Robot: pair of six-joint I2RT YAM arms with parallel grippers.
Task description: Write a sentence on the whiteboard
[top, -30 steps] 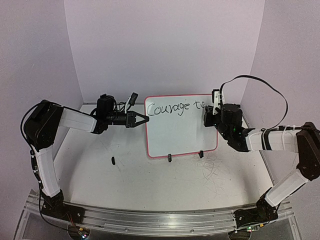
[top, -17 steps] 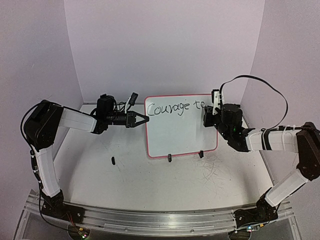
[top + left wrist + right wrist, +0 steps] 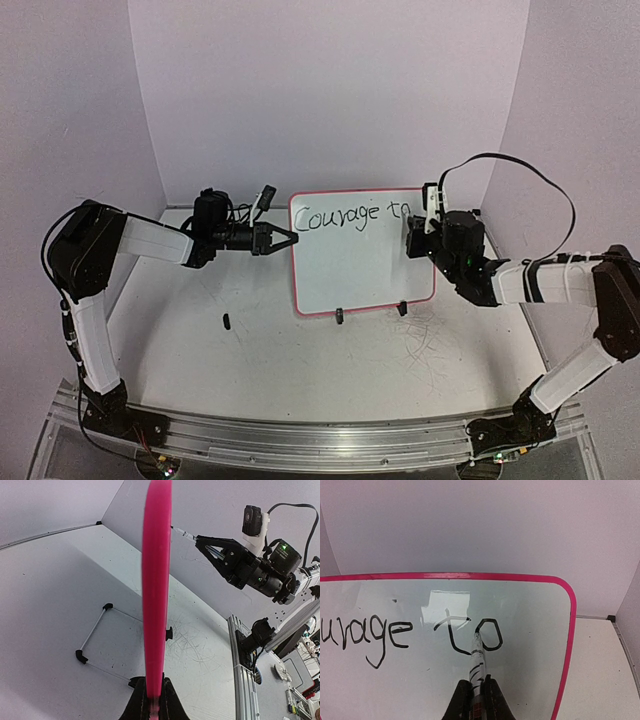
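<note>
One whiteboard (image 3: 360, 265), left gripper (image 3: 152, 706) pinching its edge, right gripper (image 3: 477, 700) pinching marker (image 3: 477, 660) against it

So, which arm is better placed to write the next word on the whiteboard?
Right. The right fingers hold the marker, with its tip at the "o" of "to" on the whiteboard. The left fingers are clamped on its left edge and seem to be steadying it.

White whiteboard (image 3: 360, 265) with pink frame (image 3: 445, 576) and black lettering (image 3: 340, 216); black-and-white banded marker (image 3: 477, 662).
</note>
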